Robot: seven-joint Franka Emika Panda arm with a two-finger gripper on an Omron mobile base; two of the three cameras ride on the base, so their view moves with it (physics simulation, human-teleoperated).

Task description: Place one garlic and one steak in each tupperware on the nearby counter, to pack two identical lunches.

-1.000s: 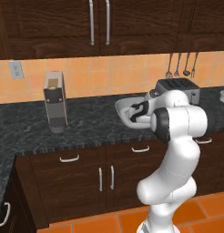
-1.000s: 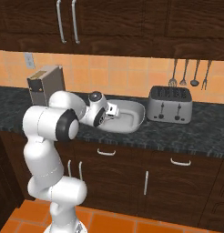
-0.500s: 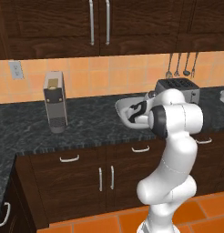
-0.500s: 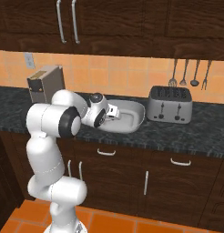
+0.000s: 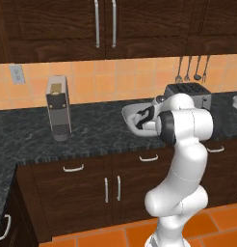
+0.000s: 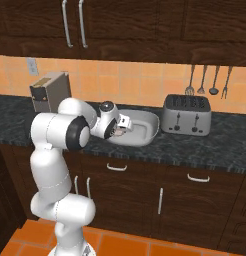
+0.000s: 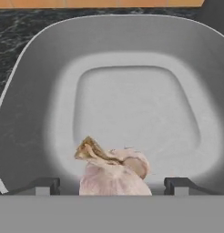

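Hand view: your gripper [image 7: 113, 186] stands open around a garlic [image 7: 114, 172] at bottom center, over the bare tupperware [image 7: 36, 113].

The white arm rises from its base, bends at a dark elbow joint and reaches forward over the rounded-square tupperware [image 6: 145, 127] on the counter. The wrist is turned so the gripper [image 7: 114, 184] points down into the tupperware, above its near inner wall. In the hand view the two dark fingertips [image 7: 45, 185] stand apart on either side of a garlic [image 7: 114, 170] bulb that sits between them. In the right base view the gripper [image 6: 119, 131] hangs just inside the tupperware's near rim.
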